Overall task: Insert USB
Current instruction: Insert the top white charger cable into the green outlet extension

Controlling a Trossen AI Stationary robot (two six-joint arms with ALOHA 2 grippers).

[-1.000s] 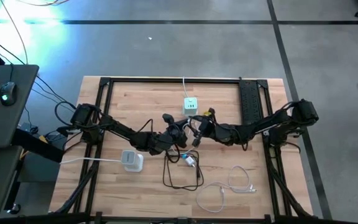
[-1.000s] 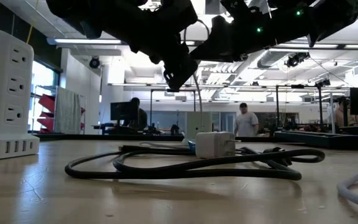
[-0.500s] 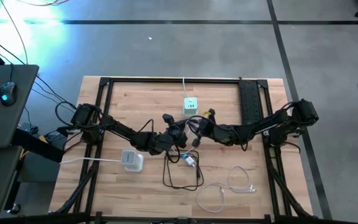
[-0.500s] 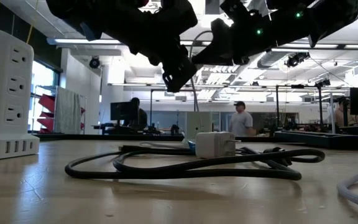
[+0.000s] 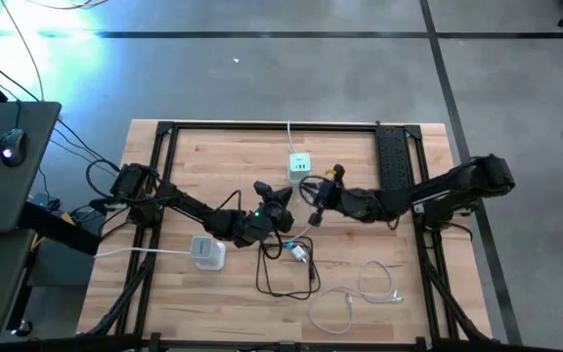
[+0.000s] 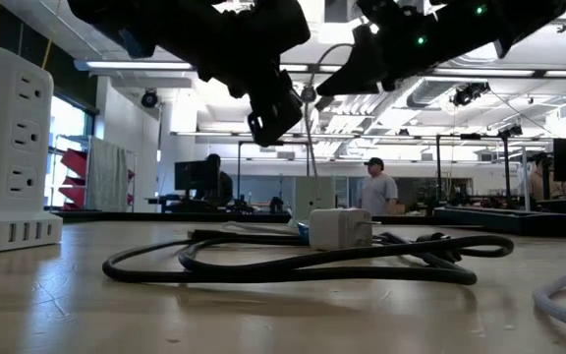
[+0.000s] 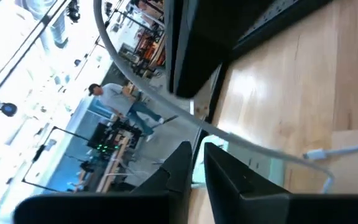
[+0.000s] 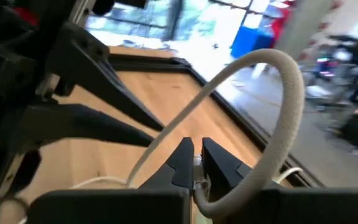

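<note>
A thin pale USB cable (image 8: 283,118) rises from the white charger (image 5: 301,254) on the table to my right gripper (image 8: 194,163), which is shut on it above the table's middle. A pale cable's plug shows. My left gripper (image 7: 197,167) hovers just left of it (image 5: 280,200), its fingers a narrow gap apart with nothing between them; the cable (image 7: 166,102) passes in front of them. A white cube socket (image 5: 299,166) sits on the table behind both grippers. A black cable (image 5: 286,272) lies coiled around the charger. My right gripper pinches the pale cable between its two fingertips (image 8: 197,184). From there the cable arches up in a loop and comes back down beside the fingers. In the low view it hangs slack below the hold (image 6: 309,147), down toward the charger. The gripper is well above the table.
A white tower power strip (image 5: 207,252) stands near the left. A loose white cable (image 5: 360,293) lies at the near right. A black rail (image 5: 391,161) runs along the far right of the table. People move in the room beyond.
My right gripper has barely moved, but has just shut on the pale cable. My left gripper has stayed about where it was.
</note>
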